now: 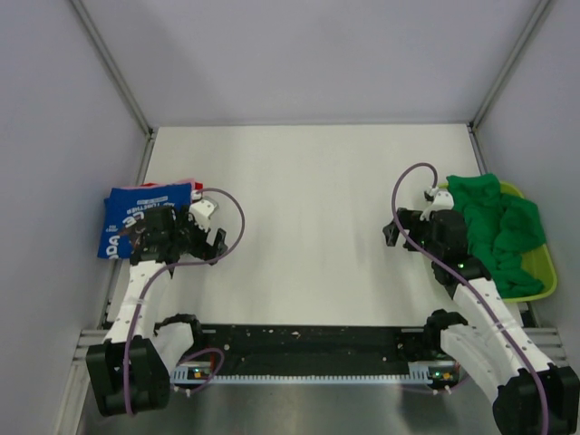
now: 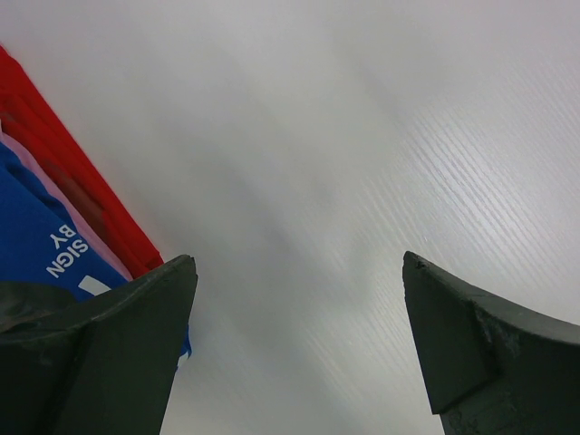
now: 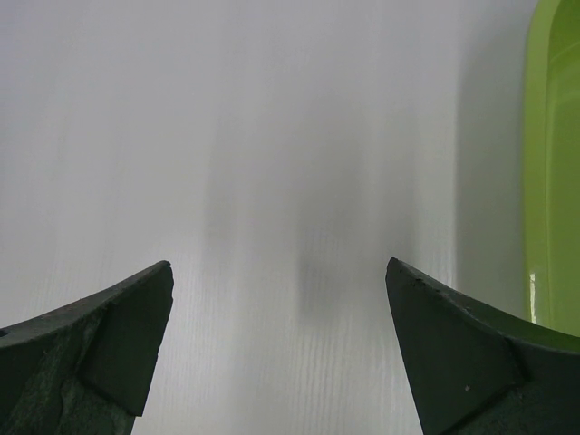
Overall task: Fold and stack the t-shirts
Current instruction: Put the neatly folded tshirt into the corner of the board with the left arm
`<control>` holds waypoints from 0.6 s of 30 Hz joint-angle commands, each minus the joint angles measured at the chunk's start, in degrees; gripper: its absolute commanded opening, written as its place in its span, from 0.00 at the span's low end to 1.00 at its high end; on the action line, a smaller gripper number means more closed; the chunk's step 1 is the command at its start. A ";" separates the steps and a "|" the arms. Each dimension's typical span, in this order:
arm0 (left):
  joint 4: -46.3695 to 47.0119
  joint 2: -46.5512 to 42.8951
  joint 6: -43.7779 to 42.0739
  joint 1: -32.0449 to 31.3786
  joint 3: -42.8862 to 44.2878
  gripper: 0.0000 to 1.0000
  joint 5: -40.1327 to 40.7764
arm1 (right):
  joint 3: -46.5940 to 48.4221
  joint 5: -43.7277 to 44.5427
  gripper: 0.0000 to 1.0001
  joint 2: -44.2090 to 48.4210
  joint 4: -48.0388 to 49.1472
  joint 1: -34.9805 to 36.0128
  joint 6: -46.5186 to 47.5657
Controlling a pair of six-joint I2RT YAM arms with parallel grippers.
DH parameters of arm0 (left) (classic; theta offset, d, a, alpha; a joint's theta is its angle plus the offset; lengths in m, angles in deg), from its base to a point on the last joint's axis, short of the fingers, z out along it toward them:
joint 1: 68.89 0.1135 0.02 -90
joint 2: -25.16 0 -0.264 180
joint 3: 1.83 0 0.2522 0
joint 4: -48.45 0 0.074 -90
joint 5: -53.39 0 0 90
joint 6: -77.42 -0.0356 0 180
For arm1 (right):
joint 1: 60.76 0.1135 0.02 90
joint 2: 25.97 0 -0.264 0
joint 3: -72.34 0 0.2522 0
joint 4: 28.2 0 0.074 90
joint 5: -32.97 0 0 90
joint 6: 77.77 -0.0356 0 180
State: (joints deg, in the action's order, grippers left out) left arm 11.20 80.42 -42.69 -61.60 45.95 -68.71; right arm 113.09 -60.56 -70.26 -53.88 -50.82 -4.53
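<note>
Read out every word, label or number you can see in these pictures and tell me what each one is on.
"SIGN": white letters on the blue t-shirt, left wrist view, possibly part of a longer word.
"BY": white, beside it on the same shirt.
Other white lettering on that shirt, top view: too blurred to read.
Nothing else carries text.

The left arm (image 1: 168, 234) covers part of the blue t-shirt's (image 1: 127, 210) white lettering.

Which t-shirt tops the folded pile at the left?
The royal-blue cloth tee with white lettering; a pink cloth edge and a red cloth edge show beneath it.
</note>
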 commanded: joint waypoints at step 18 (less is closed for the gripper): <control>6.60 -1.65 0.13 -0.08 -2.99 0.99 1.94 | -0.09 0.81 0.99 0.88 2.26 -0.09 -0.21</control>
